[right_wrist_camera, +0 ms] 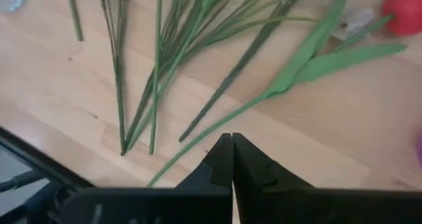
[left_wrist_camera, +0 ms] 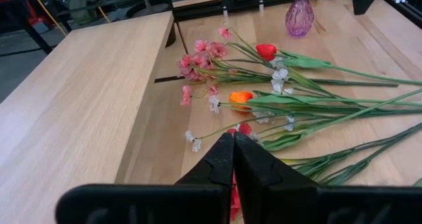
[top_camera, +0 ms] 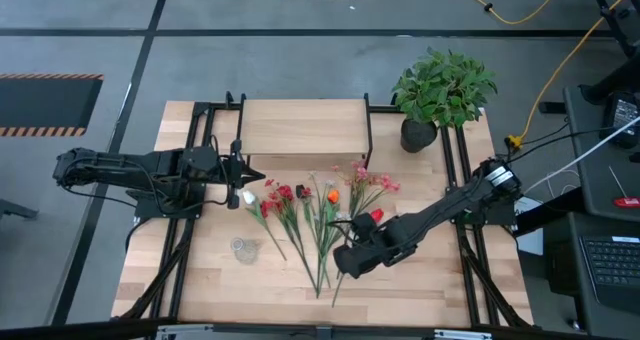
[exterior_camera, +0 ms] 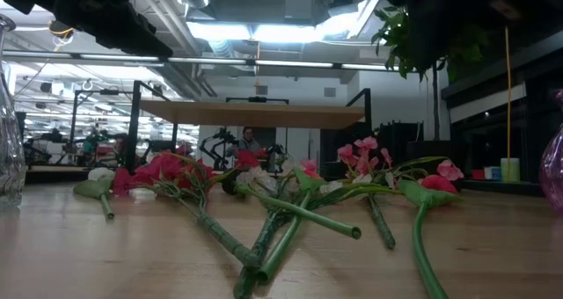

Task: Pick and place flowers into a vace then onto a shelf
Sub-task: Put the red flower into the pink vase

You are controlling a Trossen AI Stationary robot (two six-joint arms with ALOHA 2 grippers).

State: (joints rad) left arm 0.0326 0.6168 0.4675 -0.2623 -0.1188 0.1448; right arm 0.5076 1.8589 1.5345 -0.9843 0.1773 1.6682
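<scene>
The flowers lie flat on the tabletop in a loose fan, with red, pink, white and orange blooms toward the shelf and green stems toward the near edge. A clear glass vase stands to their left, and a purple vase to their right. The shelf sits at the far side. My left gripper is shut, raised over the leftmost red blooms. My right gripper is shut, raised over the stem ends.
A bushy green plant in a black pot stands at the far right corner beside the shelf. Black frame rails run along the table's left and right sides. Bare wood shows near the front edge.
</scene>
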